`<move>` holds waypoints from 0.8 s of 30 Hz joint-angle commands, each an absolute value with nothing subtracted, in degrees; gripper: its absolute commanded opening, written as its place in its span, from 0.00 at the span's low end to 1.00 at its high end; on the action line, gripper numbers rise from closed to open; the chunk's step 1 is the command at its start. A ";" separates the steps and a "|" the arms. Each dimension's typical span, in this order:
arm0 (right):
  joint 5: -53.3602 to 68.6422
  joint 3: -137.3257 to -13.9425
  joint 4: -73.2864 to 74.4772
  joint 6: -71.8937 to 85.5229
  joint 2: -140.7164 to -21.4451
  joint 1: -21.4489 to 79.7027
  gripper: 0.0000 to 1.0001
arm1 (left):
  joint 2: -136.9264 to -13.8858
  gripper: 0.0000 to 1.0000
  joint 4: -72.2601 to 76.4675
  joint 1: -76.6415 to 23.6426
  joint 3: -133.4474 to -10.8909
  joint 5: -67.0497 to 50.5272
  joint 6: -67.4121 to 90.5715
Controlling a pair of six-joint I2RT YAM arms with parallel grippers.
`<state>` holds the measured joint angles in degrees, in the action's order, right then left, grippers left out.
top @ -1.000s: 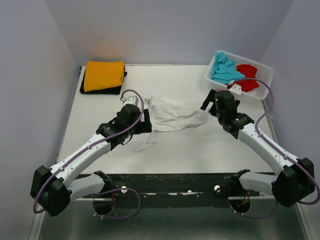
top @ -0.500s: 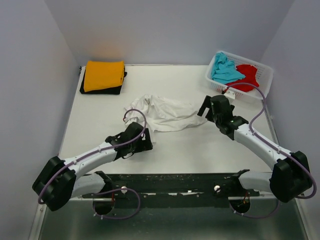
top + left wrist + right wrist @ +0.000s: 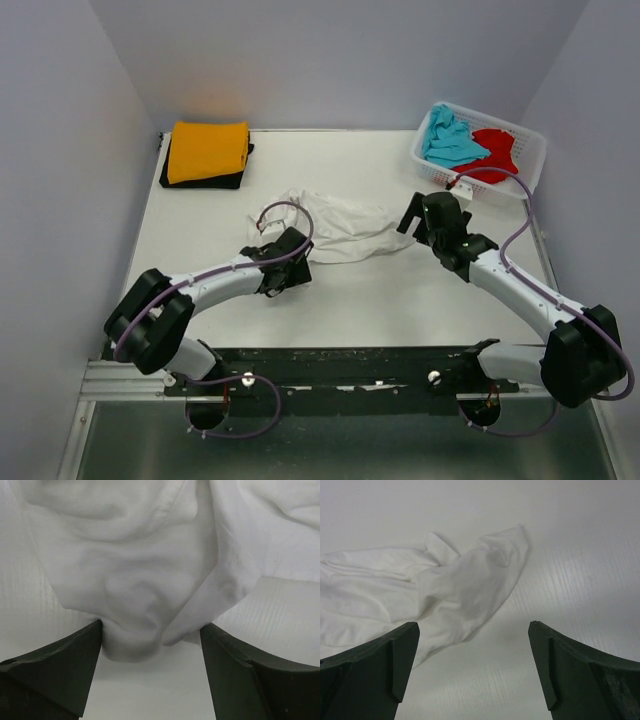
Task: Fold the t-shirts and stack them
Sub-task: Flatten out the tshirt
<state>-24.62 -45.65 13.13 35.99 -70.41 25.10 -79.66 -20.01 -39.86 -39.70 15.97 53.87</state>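
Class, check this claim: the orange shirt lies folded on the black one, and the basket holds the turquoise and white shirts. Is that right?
No: the basket holds the turquoise shirt and the red shirt; the white shirt lies on the table. The top view shows it.

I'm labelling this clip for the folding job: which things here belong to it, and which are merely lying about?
Part of the job: white t-shirt, orange-yellow t-shirt, black t-shirt, turquoise t-shirt, red t-shirt.
Just there: white lattice basket, table.
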 commanded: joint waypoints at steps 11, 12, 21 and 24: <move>-28.30 -44.48 13.36 35.98 -69.65 24.51 1.00 | -96.18 0.00 -35.00 -43.59 -52.81 24.53 56.07; -28.38 -44.60 13.52 36.12 -69.56 24.50 1.00 | -94.91 0.00 -35.14 -43.60 -52.12 24.88 56.51; -26.51 -46.29 25.93 41.43 -69.79 24.08 1.00 | -66.18 0.00 -41.38 -43.59 -43.33 34.79 58.12; -25.26 -42.96 27.33 42.44 -69.16 23.99 1.00 | -60.08 0.00 -42.86 -43.53 -43.12 35.24 56.22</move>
<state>-26.11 -45.43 21.28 39.29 -70.32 24.40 -67.00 -38.44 -43.57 -43.35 29.71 57.23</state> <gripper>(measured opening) 0.998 0.038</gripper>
